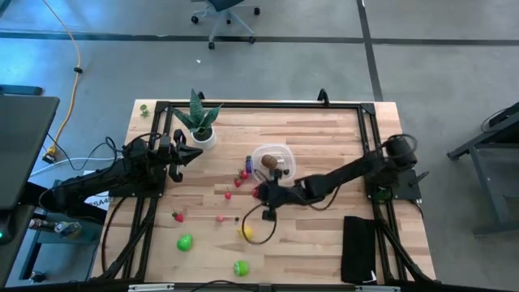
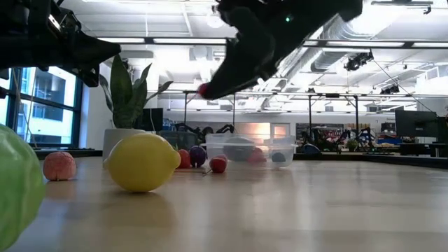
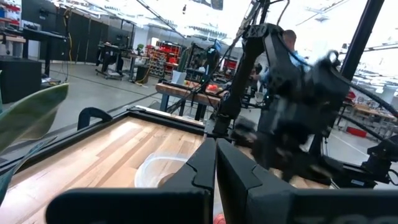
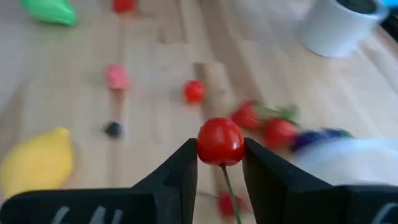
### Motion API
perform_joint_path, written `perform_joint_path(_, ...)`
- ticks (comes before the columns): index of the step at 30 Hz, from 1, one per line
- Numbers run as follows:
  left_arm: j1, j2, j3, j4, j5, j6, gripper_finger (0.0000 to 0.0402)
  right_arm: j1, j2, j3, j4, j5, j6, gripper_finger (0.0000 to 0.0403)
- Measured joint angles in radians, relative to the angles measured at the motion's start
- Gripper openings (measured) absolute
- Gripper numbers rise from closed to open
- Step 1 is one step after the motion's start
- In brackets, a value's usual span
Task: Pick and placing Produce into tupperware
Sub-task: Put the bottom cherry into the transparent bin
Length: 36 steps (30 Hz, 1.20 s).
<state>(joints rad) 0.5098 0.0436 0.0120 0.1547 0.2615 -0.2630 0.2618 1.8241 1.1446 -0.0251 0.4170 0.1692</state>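
Cherry (red) in right jaws, seemingly near tupperware rim.

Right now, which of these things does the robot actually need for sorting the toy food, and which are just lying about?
Part of the job:
red cherry, held in the right claw
tupperware, a brown kiwi inside
lemon
green round fruits
strawberry

Just lying about:
potted plant
black pad
left claw, waiting beside the plant

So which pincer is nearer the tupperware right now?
Right. The right pincer, holding a red cherry, is just beside the tupperware. The left pincer waits farther off, by the potted plant.
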Motion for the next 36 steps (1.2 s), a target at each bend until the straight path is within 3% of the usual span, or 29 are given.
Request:
perform_joint_path(6,0.000,0.000,0.000,0.000,0.000,0.000,0.0003,-0.104,-0.101,0.000,-0.269,-0.048,0.095,0.0097)
perform_joint_path(11,0.000,0.000,0.000,0.000,0.000,0.000,0.0003,-0.213,-0.103,0.000,-0.419,-0.165,0.110,0.0097)
perform_joint_path(15,0.000,0.000,0.000,0.000,0.000,0.000,0.0003,-0.265,-0.093,0.000,-0.491,-0.186,0.111,0.0097)
perform_joint_path(22,0.000,0.000,0.000,0.000,-0.001,0.000,0.0003,-0.315,-0.058,0.000,-0.566,-0.228,0.111,0.0098)
perform_joint_path(36,0.000,0.000,0.000,-0.001,0.000,0.000,0.0003,-0.347,-0.029,0.000,-0.554,-0.250,0.058,0.0103)
